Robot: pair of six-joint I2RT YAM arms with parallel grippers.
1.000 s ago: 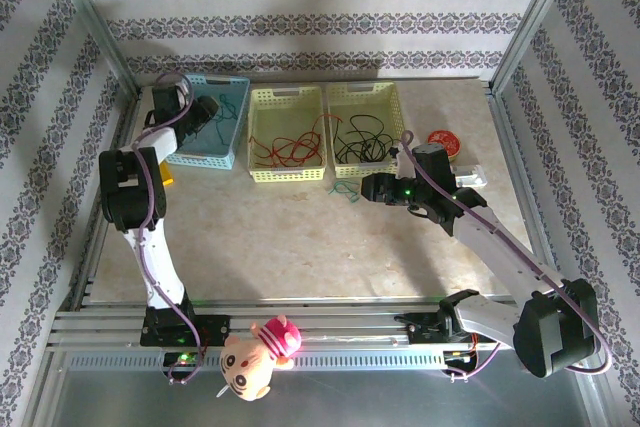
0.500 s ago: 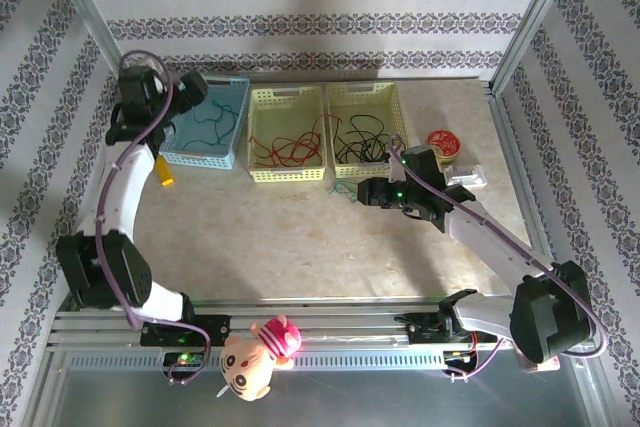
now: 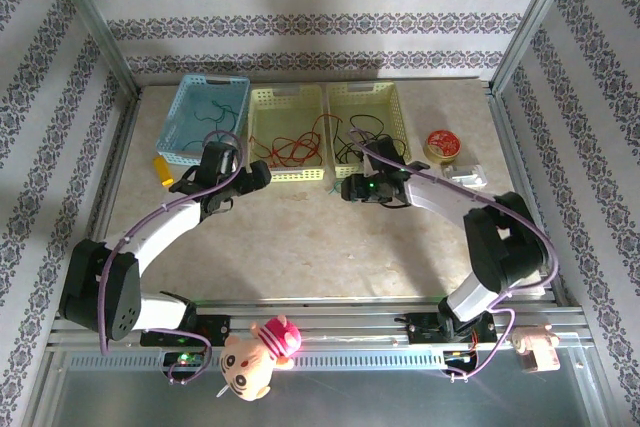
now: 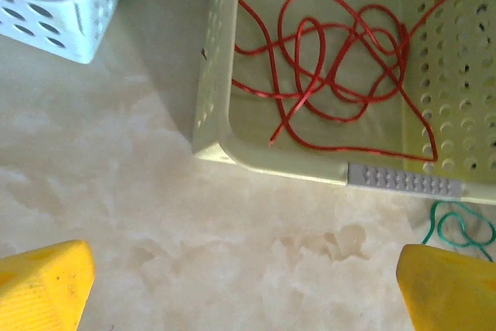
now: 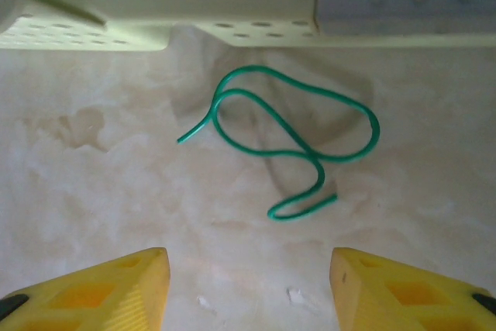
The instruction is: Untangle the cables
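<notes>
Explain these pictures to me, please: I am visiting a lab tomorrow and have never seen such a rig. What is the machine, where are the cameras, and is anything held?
These are two robot arms bolted to the near edge of a table. One picture looks down from above; the other two come from a camera on each wrist, where the yellow fingertips are that arm's own gripper. Three baskets stand at the back: a blue basket with a green wire, a middle basket with red cables, and a right basket with black cables. A green cable lies on the table before them. The left gripper and the right gripper both stand open, holding nothing.
</notes>
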